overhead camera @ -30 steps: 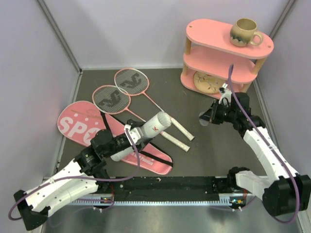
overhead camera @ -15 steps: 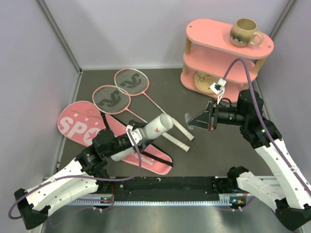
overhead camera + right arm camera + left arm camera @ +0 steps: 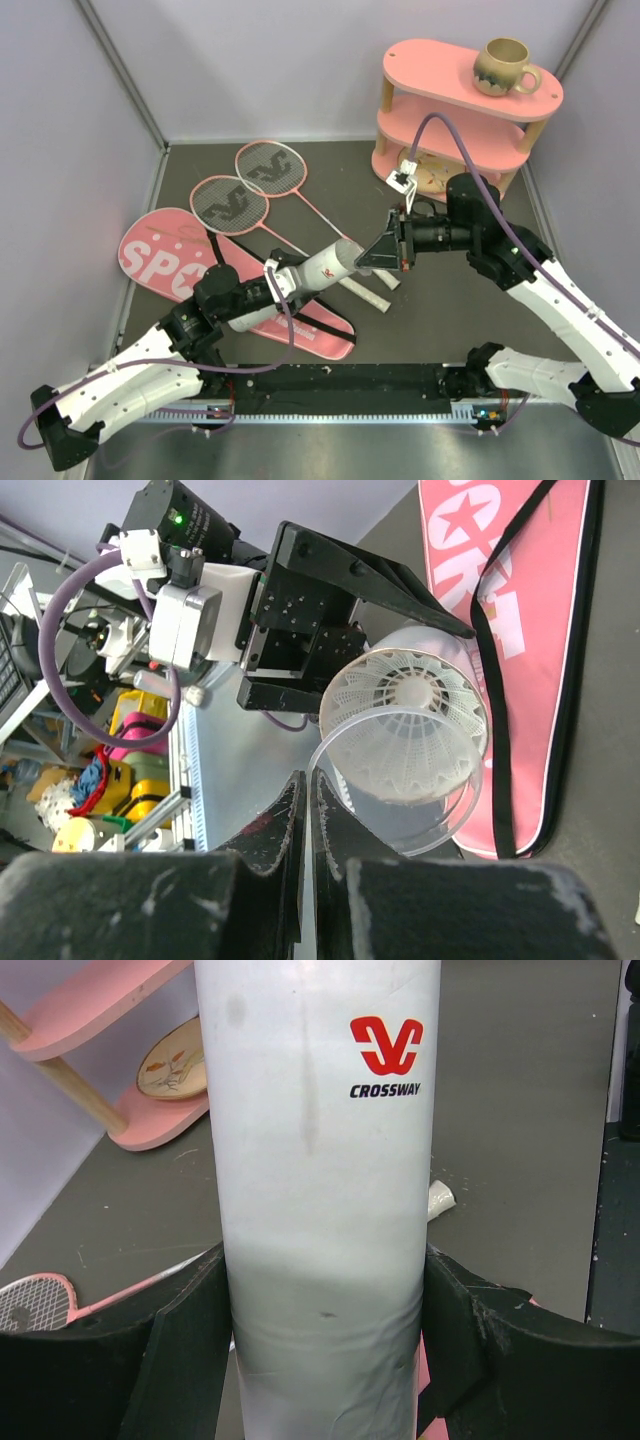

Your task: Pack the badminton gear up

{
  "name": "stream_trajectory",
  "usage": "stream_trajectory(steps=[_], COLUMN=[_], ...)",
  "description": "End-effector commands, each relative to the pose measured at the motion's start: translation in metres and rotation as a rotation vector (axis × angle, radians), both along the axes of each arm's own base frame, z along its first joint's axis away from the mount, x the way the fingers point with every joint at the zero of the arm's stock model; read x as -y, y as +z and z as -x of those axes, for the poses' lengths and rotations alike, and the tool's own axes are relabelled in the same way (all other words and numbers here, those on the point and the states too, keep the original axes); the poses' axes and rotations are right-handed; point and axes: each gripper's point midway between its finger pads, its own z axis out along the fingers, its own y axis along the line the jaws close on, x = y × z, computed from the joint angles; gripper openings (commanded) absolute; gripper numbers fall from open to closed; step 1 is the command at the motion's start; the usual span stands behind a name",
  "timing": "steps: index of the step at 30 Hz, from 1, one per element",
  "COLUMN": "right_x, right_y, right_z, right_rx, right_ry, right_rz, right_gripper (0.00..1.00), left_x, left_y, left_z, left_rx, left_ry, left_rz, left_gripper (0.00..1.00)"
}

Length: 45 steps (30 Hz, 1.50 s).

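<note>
- Top view: dark grey matte table.
- The left gripper is clamped around the lower half of a long, smooth white tube. The tube is raised at a slant, with its far end pointing up and right.
- The right gripper has its jaws pressed together and holds a clear round lid by its edge. Its black tapered tip sits right at the tube's far end.
- A flat, racket-shaped pink bag with white lettering lies under and behind the left arm. Its black strap is looped across it.
- Two thin pink-framed rackets with netted oval heads lie side by side beyond the bag. Their white handles run under the tube's far end.
- A pink three-tier shelf on wooden posts stands at the back right, with a beige glazed mug on its top tier.
- Left wrist view: the tube fills the centre, upright. It is matte white with a faint grey scuff and a red-and-black "CROSSWAY" mark.
- The black fingers press against it on both sides.
- Right wrist view: the two black fingers lie flat against each other, with the tip at the lower left of the tube's round mouth. I cannot tell whether they touch it.
- A white shuttlecock with a lattice skirt sits in that mouth, partly overlapped by the clear lid.
- The bag lies on the right of this view.
</note>
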Motion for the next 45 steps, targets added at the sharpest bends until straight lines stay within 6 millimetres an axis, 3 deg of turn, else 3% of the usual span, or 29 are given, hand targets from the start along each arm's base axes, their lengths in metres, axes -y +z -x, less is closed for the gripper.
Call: stream_trajectory(steps=[1,30,38,45], right_x=[-0.013,-0.037,-0.042,-0.052], right_y=[0.017,0.006,-0.011,-0.013], right_z=[0.000,-0.005,-0.006,0.000], right_rx=[0.043,-0.016,-0.077,-0.165], right_ry=[0.003,0.003,0.003,0.045], right_rz=[-0.014,-0.025,-0.012,-0.097], right_gripper=[0.00,0.00,0.00,0.00], left_x=[0.005,0.005,0.001,-0.002], left_y=[0.020,0.025,0.033,0.042], left_z=[0.004,0.008,0.010,0.016], left_rx=[0.043,0.057,0.085,0.117], left_ry=[-0.033,-0.047,-0.044,-0.058], left_rz=[0.048,0.060,0.088,0.130], left_gripper=[0.08,0.08,0.08,0.08])
